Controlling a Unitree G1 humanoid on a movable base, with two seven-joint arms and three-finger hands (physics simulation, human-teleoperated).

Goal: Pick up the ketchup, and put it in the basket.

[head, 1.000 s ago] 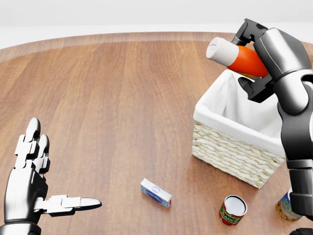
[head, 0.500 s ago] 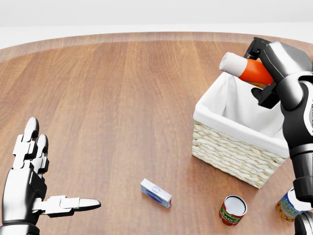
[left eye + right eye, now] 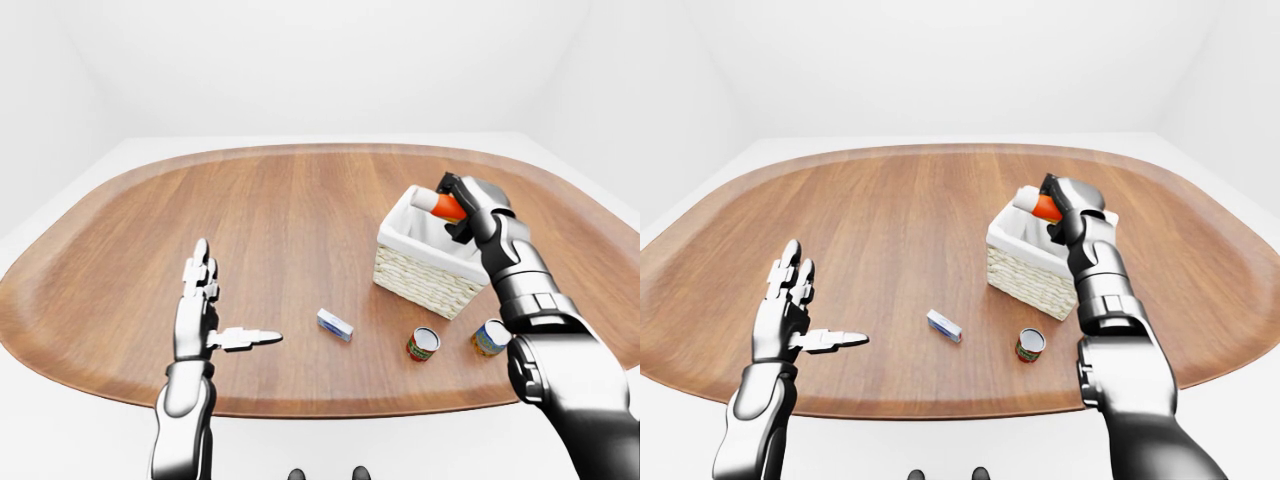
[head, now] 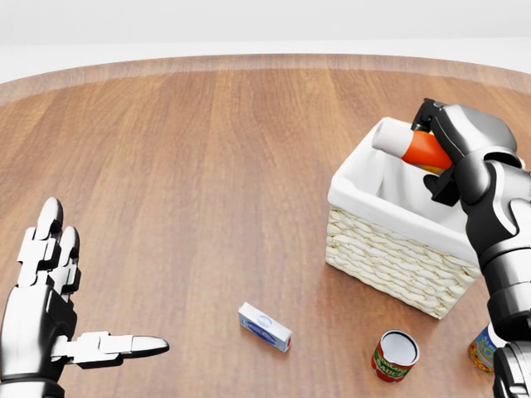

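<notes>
The ketchup (image 4: 411, 144) is a red bottle with a white cap, lying nearly level with the cap to the left. My right hand (image 4: 448, 149) is shut on it and holds it inside the top of the basket (image 4: 390, 249), a woven wicker basket with a white cloth lining at the right of the head view. The bottle's far end is hidden by my hand. My left hand (image 4: 62, 319) is open and empty at the bottom left, fingers spread above the table.
On the wooden table (image 4: 207, 166) a small blue and white box (image 4: 265, 327) lies below the basket. A red can (image 4: 395, 355) and another can (image 4: 485, 348) stand at the bottom right, next to my right forearm.
My right hand has lowered the ketchup from above the basket down into its opening. My left hand has barely moved.
</notes>
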